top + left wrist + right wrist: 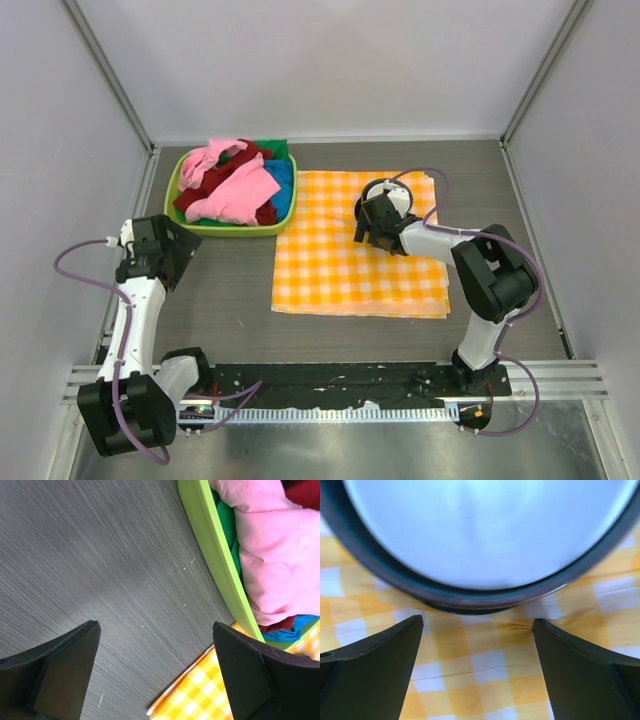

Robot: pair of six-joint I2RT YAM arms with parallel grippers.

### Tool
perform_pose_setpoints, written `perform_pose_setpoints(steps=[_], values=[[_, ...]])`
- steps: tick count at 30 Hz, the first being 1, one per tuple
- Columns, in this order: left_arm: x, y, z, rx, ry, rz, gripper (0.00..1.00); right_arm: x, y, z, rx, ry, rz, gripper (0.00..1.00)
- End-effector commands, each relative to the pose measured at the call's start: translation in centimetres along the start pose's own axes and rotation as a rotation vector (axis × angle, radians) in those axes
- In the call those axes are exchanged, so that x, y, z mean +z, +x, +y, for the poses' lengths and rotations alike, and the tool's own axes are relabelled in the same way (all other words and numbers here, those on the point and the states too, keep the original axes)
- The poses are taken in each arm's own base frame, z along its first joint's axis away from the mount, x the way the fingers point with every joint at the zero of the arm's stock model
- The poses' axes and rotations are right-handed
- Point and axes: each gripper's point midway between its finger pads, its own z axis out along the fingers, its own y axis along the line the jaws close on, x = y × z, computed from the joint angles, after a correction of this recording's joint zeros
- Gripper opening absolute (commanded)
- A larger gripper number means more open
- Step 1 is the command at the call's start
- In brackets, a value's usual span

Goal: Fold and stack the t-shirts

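1. T-shirts (pixel 235 185) lie in a crumpled heap in the lime-green basket (pixel 230 229) at the far left of the desk (pixel 220 290), none of them folded. I see the light pink one (pixel 245 195) on top, with dark red (pixel 195 197), green (pixel 276 150) and bright blue (pixel 284 180) showing around it.
2. An orange-and-white checked cloth (pixel 340 270) is spread flat just right of the basket, one corner meeting the basket's rim.
3. My left arm (pixel 135 310) has its left jaws wide apart with nothing between them. They hang over bare desk just beside the basket.
4. My right arm (pixel 485 275) reaches over the checked cloth. Its right jaws are also wide and empty, facing a round dark-rimmed thing (pixel 480 530) with a pale inside. I cannot tell what that thing is.
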Motion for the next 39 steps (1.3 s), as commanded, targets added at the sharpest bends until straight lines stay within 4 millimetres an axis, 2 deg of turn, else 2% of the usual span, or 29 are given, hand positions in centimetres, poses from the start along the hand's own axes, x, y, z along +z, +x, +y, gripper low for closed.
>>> perform_pose_setpoints(steps=[1,2,5,8,11,14,16,19,21,24,25,26,29,31,34,39], values=[[-0.4,-0.3,-0.4,0.021,0.029,-0.012,1.00,-0.1,2.9,-10.5,-0.025,0.306,0.169,1.00],[-0.4,-0.3,-0.6,0.020,0.034,-0.010,1.00,0.4,3.0,-11.1,-0.009,0.317,0.190,1.00],[-0.2,-0.3,-0.8,0.022,0.035,-0.005,1.00,1.5,1.4,-12.6,0.047,0.346,0.197,1.00],[-0.1,-0.3,-0.9,0.027,0.036,-0.004,1.00,2.4,0.0,-13.1,0.063,0.371,0.194,1.00],[0.1,-0.2,-0.7,0.025,0.035,-0.007,1.00,2.6,-1.8,-12.7,0.058,0.382,0.154,1.00],[0.3,-0.2,-0.7,0.019,0.033,-0.008,1.00,3.4,-2.1,-13.3,0.038,0.424,0.156,1.00],[0.3,-0.3,-0.6,0.022,0.018,-0.006,1.00,4.0,-1.6,-14.1,0.030,0.449,0.178,1.00],[0.1,-0.6,-0.5,0.033,0.006,-0.013,1.00,4.0,-2.1,-14.2,0.045,0.449,0.172,1.00],[0.1,-0.6,-0.7,0.034,0.017,-0.009,1.00,3.6,-2.6,-13.3,0.052,0.411,0.160,1.00],[0.0,0.0,-2.1,0.043,0.077,0.032,1.00,1.9,-4.5,-11.4,0.038,0.366,0.097,1.00],[-0.1,0.5,-2.7,0.061,0.095,0.049,1.00,1.2,-4.6,-10.0,-0.002,0.348,0.088,1.00],[-0.4,0.4,-3.5,0.072,0.111,0.043,1.00,0.3,-5.7,-9.0,-0.013,0.327,0.057,1.00],[-0.9,1.5,-6.0,0.110,0.172,0.075,1.00,-1.8,-6.3,-5.6,-0.094,0.282,0.022,1.00],[-1.2,2.9,-7.3,0.121,0.201,0.107,1.00,-2.9,-5.8,-3.4,-0.133,0.237,0.012,1.00],[-1.3,5.6,-9.4,0.150,0.230,0.135,1.00,-4.0,-5.7,-1.7,-0.152,0.204,-0.010,1.00],[1.1,8.3,-10.8,0.157,0.186,0.156,1.00,-5.1,-4.2,0.0,-0.198,0.177,-0.014,1.00]])
